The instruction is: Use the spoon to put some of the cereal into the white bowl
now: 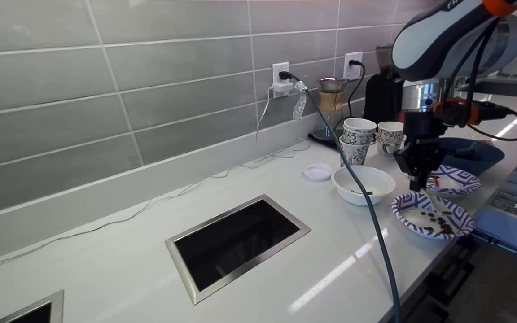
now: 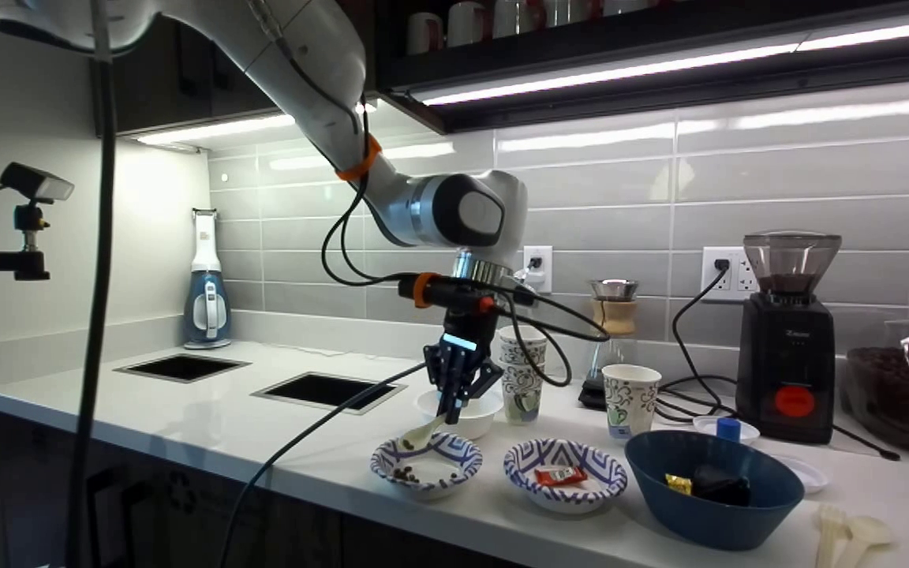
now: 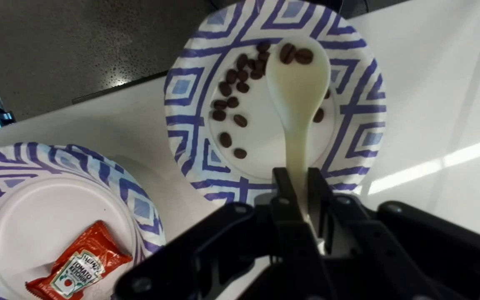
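White counter is gleaming; 2 beans are riding a spoon — probably light, stiff, slick — that a gripper is clamping, sensibly, by the handle.

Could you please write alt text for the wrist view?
The claw grips a pale spoon carrying two brown beans over a blue-and-white patterned bowl with more beans scattered inside. At lower left, a similar bowl holds a red ketchup packet.

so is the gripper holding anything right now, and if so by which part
The gripper is holding the pale spoon by its handle, with the scoop end free.
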Robot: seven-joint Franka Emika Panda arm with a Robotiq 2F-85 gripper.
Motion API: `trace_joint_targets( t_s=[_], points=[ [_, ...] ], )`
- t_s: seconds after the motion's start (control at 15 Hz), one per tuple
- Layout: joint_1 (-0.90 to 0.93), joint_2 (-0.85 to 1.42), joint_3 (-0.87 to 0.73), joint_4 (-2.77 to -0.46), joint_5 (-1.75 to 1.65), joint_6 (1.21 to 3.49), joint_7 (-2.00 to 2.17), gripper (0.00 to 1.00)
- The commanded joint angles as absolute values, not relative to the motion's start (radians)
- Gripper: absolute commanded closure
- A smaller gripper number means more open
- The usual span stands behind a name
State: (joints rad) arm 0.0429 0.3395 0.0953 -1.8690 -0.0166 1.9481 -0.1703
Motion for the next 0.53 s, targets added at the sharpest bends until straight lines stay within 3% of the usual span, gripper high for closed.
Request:
trace_joint_targets(
  t_s=[0.0, 0.47],
  points=[
    [0.056, 0.355, 0.084, -1.76, -0.06, 1.779, -0.173, 0.97],
    [0.093, 0.416, 0.081, -1.577, -0.144, 1.597, -0.141, 0.97]
  ],
)
